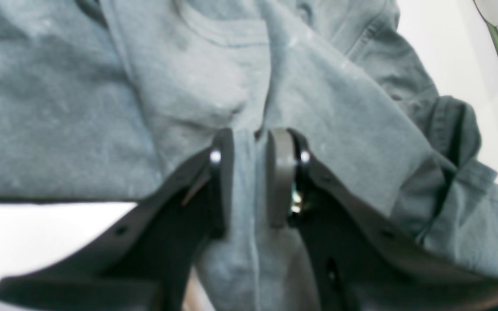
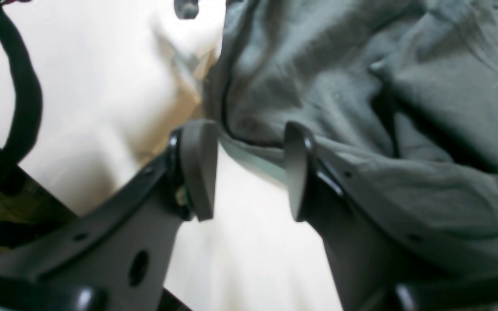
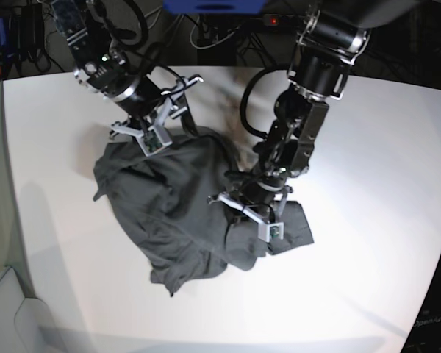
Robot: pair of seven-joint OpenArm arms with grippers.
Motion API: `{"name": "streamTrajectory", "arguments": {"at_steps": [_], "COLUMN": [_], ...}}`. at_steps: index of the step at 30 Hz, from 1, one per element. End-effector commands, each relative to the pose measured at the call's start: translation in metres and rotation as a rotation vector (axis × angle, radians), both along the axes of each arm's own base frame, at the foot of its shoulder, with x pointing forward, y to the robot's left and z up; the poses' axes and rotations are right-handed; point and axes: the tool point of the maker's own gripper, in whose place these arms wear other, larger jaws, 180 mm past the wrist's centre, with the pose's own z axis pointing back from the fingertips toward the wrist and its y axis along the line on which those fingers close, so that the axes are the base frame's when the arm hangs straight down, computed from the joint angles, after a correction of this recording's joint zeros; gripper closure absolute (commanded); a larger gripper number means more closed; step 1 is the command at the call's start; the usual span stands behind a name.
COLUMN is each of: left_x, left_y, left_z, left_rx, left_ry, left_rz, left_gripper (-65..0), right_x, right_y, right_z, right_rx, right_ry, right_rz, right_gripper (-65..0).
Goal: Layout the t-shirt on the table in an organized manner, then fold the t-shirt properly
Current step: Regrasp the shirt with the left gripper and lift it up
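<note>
The dark grey t-shirt [image 3: 169, 206] lies crumpled in a heap on the white table [image 3: 367, 279], left of centre. My left gripper [image 3: 251, 215] presses down on the heap's right side. In the left wrist view this gripper [image 1: 252, 138] is still slightly open, closing over a raised ridge of the t-shirt [image 1: 102, 108], with the table [image 1: 37, 233] showing below left. My right gripper [image 3: 148, 131] sits above the heap's far edge. In the right wrist view it [image 2: 247, 142] stands open well above the table, with the hem of the t-shirt [image 2: 404, 108] running beyond its fingers.
Dark equipment and cables [image 3: 206, 29] crowd the space behind the table's far edge. A black cable [image 2: 28, 99] loops beside my right arm. The table's left edge [image 3: 11, 220] drops off to a pale floor.
</note>
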Motion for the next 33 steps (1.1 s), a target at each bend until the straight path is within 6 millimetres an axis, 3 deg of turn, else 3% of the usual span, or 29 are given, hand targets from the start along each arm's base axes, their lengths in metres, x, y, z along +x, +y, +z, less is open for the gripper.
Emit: {"name": "streamTrajectory", "arguments": {"at_steps": [1, 10, 14, 18, 21, 25, 28, 33], "left_x": [0.012, 0.005, -0.005, -0.008, -0.016, -0.018, -0.019, -0.025], "left_y": [-0.004, -0.003, 0.009, 0.012, 0.021, 0.016, 0.025, 0.046], "left_z": [0.019, 0.01, -0.016, -0.023, -0.028, 0.003, 0.032, 0.054], "left_rx": [-0.015, -0.012, 0.018, 0.023, 0.026, -0.005, 0.001, -0.003], "left_ry": [-0.054, -0.034, 0.03, 0.049, 0.058, -0.03, -0.115, -0.176], "left_rz": [-0.003, -0.004, 0.003, 0.009, 0.021, 0.011, 0.003, 0.04], "left_gripper": [-13.2, -13.2, -12.7, 0.0, -0.8, -0.5, -0.5, -0.5], "right_x": [0.005, 0.005, 0.005, 0.004, 0.004, 0.005, 0.005, 0.004], "right_y": [0.001, 0.001, 0.001, 0.002, 0.002, 0.002, 0.002, 0.002], "right_z": [0.01, 0.012, 0.012, 0.012, 0.012, 0.012, 0.012, 0.011], "right_rx": [0.02, 0.022, 0.023, 0.025, 0.025, 0.025, 0.026, 0.026], "right_ry": [-0.037, -0.04, -0.04, -0.038, -0.038, -0.04, -0.039, -0.037], "right_rz": [-0.001, 0.0, -0.001, -0.001, -0.001, -0.001, -0.002, -0.002], "right_gripper": [-26.5, -26.5, -26.5, -26.5, -26.5, -26.5, -26.5, -26.5]}}
